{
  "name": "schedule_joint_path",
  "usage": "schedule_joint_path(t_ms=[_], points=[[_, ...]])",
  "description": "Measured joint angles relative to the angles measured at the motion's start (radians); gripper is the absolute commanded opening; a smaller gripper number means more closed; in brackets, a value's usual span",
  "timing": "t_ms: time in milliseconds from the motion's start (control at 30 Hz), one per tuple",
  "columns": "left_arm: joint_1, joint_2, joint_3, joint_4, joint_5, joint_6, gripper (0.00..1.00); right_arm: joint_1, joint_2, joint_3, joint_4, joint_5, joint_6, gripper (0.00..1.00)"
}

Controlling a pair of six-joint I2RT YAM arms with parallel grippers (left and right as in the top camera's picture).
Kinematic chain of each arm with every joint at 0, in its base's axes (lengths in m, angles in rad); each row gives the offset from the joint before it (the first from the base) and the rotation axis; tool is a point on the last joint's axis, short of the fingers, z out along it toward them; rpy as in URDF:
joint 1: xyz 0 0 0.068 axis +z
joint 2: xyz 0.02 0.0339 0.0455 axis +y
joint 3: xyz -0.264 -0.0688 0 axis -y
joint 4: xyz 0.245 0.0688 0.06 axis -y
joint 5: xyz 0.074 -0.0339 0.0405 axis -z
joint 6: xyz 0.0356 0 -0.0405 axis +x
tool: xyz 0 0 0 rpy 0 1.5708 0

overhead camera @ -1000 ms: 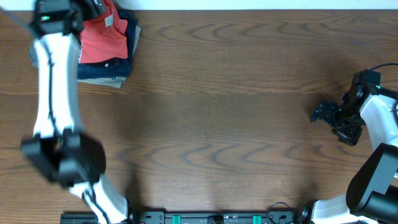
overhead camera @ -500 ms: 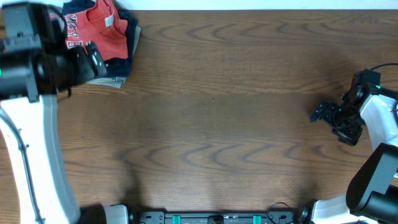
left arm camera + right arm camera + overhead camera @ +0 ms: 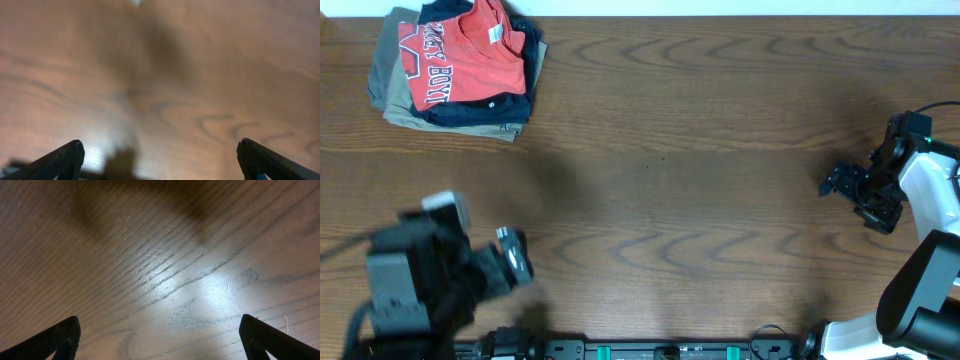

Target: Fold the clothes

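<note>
A coral-red short-sleeved cotton T-shirt (image 3: 470, 55) with white block lettering lies folded on a stack of black and navy folded garments (image 3: 485, 110) and a khaki folded garment (image 3: 388, 95). The stack sits at the far left corner of the brown wood-grain worktop (image 3: 700, 150), and the shirt appears set there to join the finished pile. The left gripper (image 3: 517, 260), blurred, hangs over the near left of the worktop, jaws spread wide and empty. The right gripper (image 3: 835, 180), equally wide and empty, hovers near the right edge. Both are well apart from the shirt, suggesting the folding is done.
</note>
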Motion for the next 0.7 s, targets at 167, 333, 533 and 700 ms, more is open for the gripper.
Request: schedule_joint_path(t_ms=[167, 333, 533, 700], points=[[0.0, -0.102, -0.059, -0.105, 0.005, -0.021, 0.98, 0.0, 0.0, 0.0, 0.0, 0.0, 0.0, 0.99], [0.0, -0.138, -0.059, -0.166, 0.006, -0.022, 0.98, 0.0, 0.0, 0.0, 0.0, 0.0, 0.0, 0.99], [0.0, -0.138, -0.059, -0.163, 0.012, -0.022, 0.98, 0.0, 0.0, 0.0, 0.0, 0.0, 0.0, 0.99], [-0.012, -0.155, -0.079, -0.055, 0.024, -0.022, 0.98, 0.0, 0.0, 0.0, 0.0, 0.0, 0.0, 0.99]])
